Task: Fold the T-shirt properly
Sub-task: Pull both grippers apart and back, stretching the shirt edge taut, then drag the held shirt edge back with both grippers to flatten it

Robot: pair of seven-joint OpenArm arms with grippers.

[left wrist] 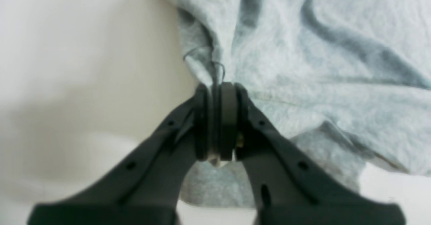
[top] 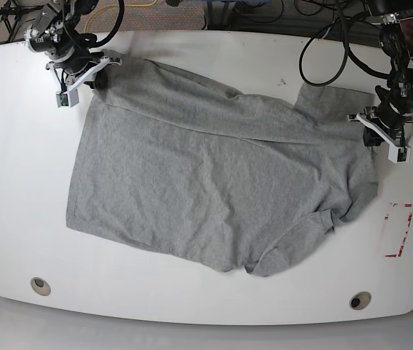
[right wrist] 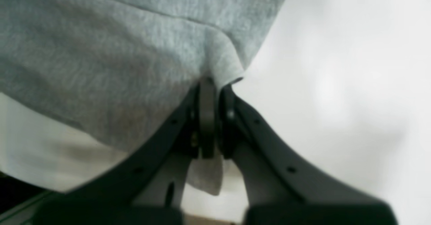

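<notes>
T-shirt heather-grey, soft, wrinkled, spread on table; both arms' jaws pinching fabric edges.

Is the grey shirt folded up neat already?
No, the T-shirt lies spread and wrinkled across the white table, with one sleeve bunched near the front edge.

- The left gripper was closed, its black pads pressed together on a pinch of the T-shirt at the cloth's edge.
- The right gripper was likewise closed on a corner of the cloth, a small flap hanging between its fingers.
- In the base view, the left arm reached down from the far right corner, the right arm from the far left corner.
- Both wrists sat well above the table.
</notes>
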